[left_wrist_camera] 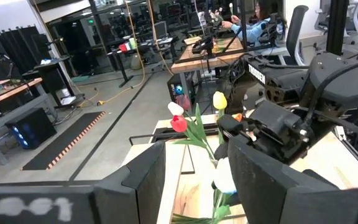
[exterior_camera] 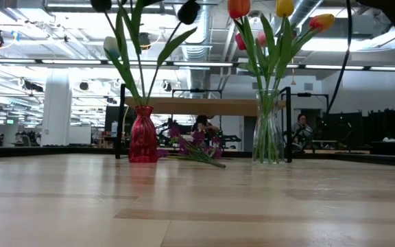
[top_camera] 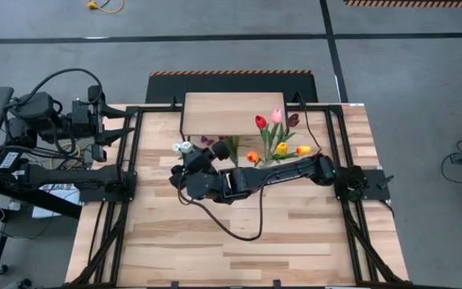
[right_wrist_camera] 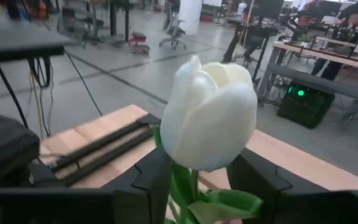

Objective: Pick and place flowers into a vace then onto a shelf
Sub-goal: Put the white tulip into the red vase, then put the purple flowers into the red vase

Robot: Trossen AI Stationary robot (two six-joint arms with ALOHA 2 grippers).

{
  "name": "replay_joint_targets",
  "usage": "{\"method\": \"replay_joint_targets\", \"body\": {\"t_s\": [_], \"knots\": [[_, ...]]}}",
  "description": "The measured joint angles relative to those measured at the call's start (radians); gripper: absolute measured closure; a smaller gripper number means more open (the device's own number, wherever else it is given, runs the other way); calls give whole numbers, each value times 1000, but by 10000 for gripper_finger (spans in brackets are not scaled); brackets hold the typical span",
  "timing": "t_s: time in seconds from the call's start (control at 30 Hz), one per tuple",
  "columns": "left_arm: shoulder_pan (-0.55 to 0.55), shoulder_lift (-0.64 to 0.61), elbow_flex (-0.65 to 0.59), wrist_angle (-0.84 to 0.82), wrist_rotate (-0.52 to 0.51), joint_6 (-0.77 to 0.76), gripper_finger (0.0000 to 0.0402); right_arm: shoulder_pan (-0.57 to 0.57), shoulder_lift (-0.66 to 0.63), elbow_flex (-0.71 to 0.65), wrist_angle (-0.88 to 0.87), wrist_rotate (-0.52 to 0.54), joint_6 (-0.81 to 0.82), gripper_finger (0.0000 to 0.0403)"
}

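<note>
My right gripper (right_wrist_camera: 201,177) (top_camera: 189,157) is open and hangs high over the table's middle, its fingers pointing toward the left edge. A white tulip (right_wrist_camera: 210,118) (top_camera: 184,147) stands just past the fingertips, and its green stem (right_wrist_camera: 182,186) runs down between them. Below, a red vase (exterior_camera: 142,134) holds white and black tulips. A clear vase (exterior_camera: 269,134) holds orange, yellow, pink and red tulips (top_camera: 277,136). The purple sprig (exterior_camera: 196,147) lies flat on the table before the shelf (top_camera: 233,112). My left gripper (left_wrist_camera: 197,171) waits open at the left edge. My right gripper has the white tulip's stem (right_wrist_camera: 182,186) between its open fingers, close beside one finger (right_wrist_camera: 154,180). I cannot tell whether that finger touches it. The fingers come level from the table's right, and the tulip stands upright.
The shelf stands on thin black legs at the far middle of the table, with both vases just in front of it. Black frame rails (top_camera: 131,160) run along both sides. The near half of the tabletop (top_camera: 231,249) carries only a black cable.
</note>
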State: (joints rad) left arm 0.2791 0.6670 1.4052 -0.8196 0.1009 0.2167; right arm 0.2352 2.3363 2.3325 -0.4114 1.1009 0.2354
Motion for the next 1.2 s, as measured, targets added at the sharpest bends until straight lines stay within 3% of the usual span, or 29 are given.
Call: {"method": "replay_joint_targets", "body": {"t_s": [0.13, 0.27, 0.7, 0.97, 1.2], "knots": [[0, 0, 0, 0, 1, 0, 235, 0, -11, 0, -65, -25, 2, 243], [0, 0, 0, -1, 3, -1, 235, -4, -19, 0, -117, -138, 35, 230], [0, 0, 0, -7, 3, -2, 235, -15, -34, 21, -372, -399, 79, 227], [0, 0, 0, -6, 7, -3, 235, 11, -68, 22, -459, -422, -4, 226], [0, 0, 0, -5, 2, -3, 235, 66, -196, 24, -384, -412, -127, 237]]}}
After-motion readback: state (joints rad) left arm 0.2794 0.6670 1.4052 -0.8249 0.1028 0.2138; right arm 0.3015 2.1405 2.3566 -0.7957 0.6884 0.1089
